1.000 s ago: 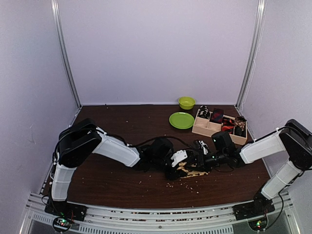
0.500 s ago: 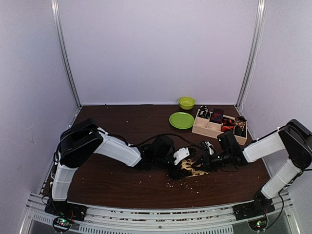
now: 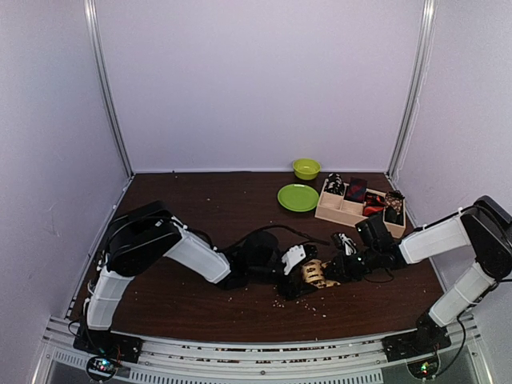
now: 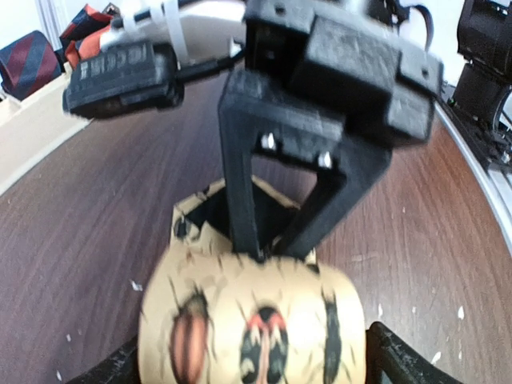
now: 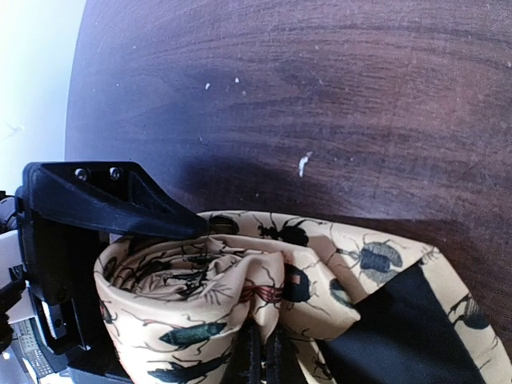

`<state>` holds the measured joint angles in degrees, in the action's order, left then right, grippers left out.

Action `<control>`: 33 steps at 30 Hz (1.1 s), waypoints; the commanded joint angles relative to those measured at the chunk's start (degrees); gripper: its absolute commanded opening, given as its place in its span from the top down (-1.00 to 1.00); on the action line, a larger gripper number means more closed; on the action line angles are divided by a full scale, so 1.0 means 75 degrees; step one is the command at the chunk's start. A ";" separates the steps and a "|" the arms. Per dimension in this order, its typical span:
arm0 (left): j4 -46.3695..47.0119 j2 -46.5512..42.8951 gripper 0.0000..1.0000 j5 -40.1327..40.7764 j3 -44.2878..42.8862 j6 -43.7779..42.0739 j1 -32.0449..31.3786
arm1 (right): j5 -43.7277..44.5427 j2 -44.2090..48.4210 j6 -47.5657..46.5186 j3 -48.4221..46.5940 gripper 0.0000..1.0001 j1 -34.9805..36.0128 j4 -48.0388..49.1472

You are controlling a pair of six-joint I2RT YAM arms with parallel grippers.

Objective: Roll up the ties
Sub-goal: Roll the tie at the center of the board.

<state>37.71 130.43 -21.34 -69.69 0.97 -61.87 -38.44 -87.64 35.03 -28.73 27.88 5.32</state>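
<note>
A tan tie printed with beetles (image 3: 314,274) is wound into a roll on the dark table, between the two grippers. In the left wrist view the roll (image 4: 252,320) fills the bottom of the frame. My left gripper (image 4: 256,366) stands open, one finger at each side of the roll. My right gripper (image 5: 266,356) is shut on the tie (image 5: 240,296), pinching the folded fabric at the roll's middle. Its black fingers (image 4: 240,200) come down into the roll from above. The tie's black lining (image 5: 400,328) shows at the loose end.
A wooden compartment tray (image 3: 332,210) at the back right holds several rolled ties (image 3: 354,190). A green plate (image 3: 298,197) and a green bowl (image 3: 306,168) sit left of it. Pale crumbs (image 3: 278,303) dot the table near the roll.
The left gripper's jaws have spread wider around the roll. The tie has drawn up from a flatter heap into a tighter roll, and the right gripper has stayed shut on it.
</note>
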 commanded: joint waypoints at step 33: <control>-0.1009 -0.0367 0.18 0.0714 0.1123 -0.0062 -0.0025 | -0.0354 0.0475 0.1220 -0.0532 0.15 0.1155 0.0204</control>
<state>39.18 126.26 -17.56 -61.78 0.56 -61.98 -39.24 -82.63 42.02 -30.81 34.89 4.99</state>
